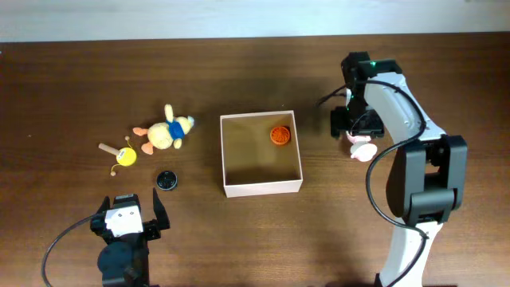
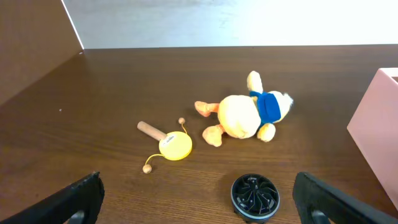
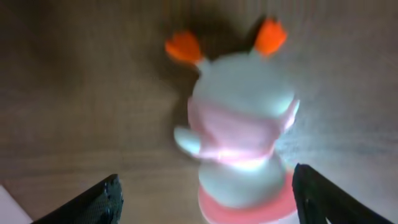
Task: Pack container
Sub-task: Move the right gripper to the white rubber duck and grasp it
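The container (image 1: 262, 188) is a square cardboard box with white walls and a tan inside, at the table's middle. An orange round toy (image 1: 280, 135) lies in its far right corner. My right gripper (image 1: 356, 134) is open, low over a white and pink figure (image 1: 362, 148) with orange feet; the figure (image 3: 239, 137) lies between the fingers in the right wrist view. My left gripper (image 1: 127, 217) is open and empty near the front edge. A black round disc (image 2: 255, 196) lies just ahead of it. A yellow plush duck (image 1: 165, 131) and a yellow wooden rattle (image 1: 121, 154) lie left of the box.
The box's pinkish outer wall (image 2: 376, 124) shows at the right edge of the left wrist view. The table's far edge (image 1: 239, 36) meets a white wall. A black cable (image 1: 64, 239) loops from the left arm at the front left.
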`<state>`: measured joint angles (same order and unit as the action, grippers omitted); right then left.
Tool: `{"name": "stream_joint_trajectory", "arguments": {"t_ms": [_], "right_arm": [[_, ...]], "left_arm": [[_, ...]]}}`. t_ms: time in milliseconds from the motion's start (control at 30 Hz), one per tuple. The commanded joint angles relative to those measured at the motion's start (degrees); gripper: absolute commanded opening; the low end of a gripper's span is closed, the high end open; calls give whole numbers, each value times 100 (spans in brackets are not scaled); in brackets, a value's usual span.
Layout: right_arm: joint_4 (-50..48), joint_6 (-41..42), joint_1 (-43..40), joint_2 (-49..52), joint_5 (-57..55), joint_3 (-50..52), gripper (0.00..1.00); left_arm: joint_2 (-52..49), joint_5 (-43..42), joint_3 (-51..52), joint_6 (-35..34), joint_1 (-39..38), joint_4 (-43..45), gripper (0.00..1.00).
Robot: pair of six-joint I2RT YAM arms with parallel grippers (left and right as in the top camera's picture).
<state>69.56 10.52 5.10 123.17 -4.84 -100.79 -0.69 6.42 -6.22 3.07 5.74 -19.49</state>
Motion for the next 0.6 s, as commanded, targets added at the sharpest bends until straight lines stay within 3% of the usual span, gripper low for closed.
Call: {"name": "stream_joint_trajectory", "arguments": {"t_ms": [0, 167, 567], "right_arm": [[-341, -131, -11, -7, 52, 42, 77], [-767, -164, 9, -7, 13, 219, 75], [-734, -170, -98, -7, -341, 466, 74]], "left_arm": [[35, 46, 24, 92, 9, 0, 99], [35, 46, 24, 92, 9, 0, 99], [35, 46, 24, 92, 9, 0, 99]]}}
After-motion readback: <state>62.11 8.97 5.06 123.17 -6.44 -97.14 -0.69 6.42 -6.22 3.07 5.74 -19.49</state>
